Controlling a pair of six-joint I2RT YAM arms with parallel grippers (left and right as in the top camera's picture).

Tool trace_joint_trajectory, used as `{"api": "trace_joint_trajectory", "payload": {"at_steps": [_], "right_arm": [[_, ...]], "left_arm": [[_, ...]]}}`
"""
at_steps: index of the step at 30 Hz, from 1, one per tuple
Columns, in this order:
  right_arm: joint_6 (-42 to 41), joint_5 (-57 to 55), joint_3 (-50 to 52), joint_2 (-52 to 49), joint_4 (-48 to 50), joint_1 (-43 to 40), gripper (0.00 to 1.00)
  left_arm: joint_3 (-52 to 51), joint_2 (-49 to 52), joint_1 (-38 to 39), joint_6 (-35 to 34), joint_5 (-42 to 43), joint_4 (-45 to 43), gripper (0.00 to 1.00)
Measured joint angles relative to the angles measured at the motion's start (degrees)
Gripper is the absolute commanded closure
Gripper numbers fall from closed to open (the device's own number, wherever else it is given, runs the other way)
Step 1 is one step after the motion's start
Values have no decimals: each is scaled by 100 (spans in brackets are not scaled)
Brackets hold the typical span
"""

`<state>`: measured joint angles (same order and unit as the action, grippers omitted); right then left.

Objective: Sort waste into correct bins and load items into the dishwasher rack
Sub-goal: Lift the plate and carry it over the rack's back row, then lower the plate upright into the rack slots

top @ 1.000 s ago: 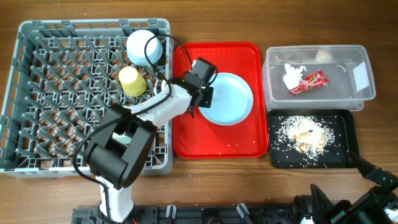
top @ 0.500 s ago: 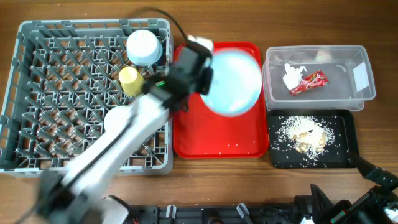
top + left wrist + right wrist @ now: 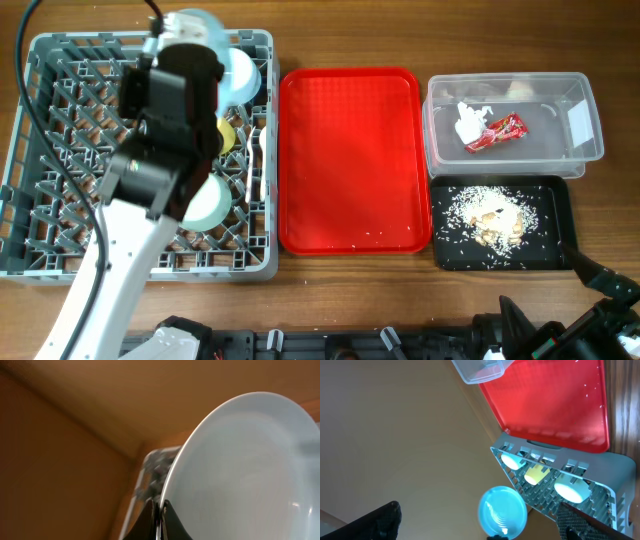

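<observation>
The dishwasher rack [image 3: 60,150] is the biggest thing on the bench [image 3: 350,295]. The left arm is over the right half of the rack, and it has the pale blue plate [image 3: 207,203] with it. The plate hangs over the rack, near the rack's right wall. It is closer to the rack's back than the yellow cup [image 3: 228,137] is. The left gripper [image 3: 157,516] is squeezed tight on the plate's rim, with one finger on each face. The right gripper [image 3: 477,508] is well away from the rack, off past its front right corner. It is wide open and has nothing in it.

The job right now looks like putting the plate into the rack. To do it well, the arm should stand the plate up on its edge. Then it should line the plate up with a gap between two rows of pegs. It should go down slowly, so the bottom rim slips into the gap and does not bump a peg top. It should stay away from the cup. It should let go only when the pegs hold the plate up.

The plate is round, so it has no long side. It is thin, though, and the thin edge should go in first. It looks tilted, with its eating side facing the rack's right wall. The arm hides most of it from above, so I cannot be sure how steep the tilt is.
</observation>
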<state>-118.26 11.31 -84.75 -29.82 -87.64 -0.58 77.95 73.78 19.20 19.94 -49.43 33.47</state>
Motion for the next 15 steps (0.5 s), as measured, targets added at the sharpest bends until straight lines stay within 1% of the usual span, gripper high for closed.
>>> {"api": "trace_joint_trajectory", "payload": {"at_steps": [2,4,7,11,15], "right_arm": [[0,0,0,0,0,0,0],[0,0,0,0,0,0,0],[0,0,0,0,-2,0,0],[0,0,0,0,0,0,0],[0,0,0,0,0,0,0]], "left_arm": [[0,317,-330,170,-247,-50,96],[-4,673,-533,448,-415,-352,96],[-17,1029,-662,852,-514,-754,96],[-26,1449,-763,1644,-669,-1231,96],[-26,1738,-885,2302,-815,-1403,96]]}}
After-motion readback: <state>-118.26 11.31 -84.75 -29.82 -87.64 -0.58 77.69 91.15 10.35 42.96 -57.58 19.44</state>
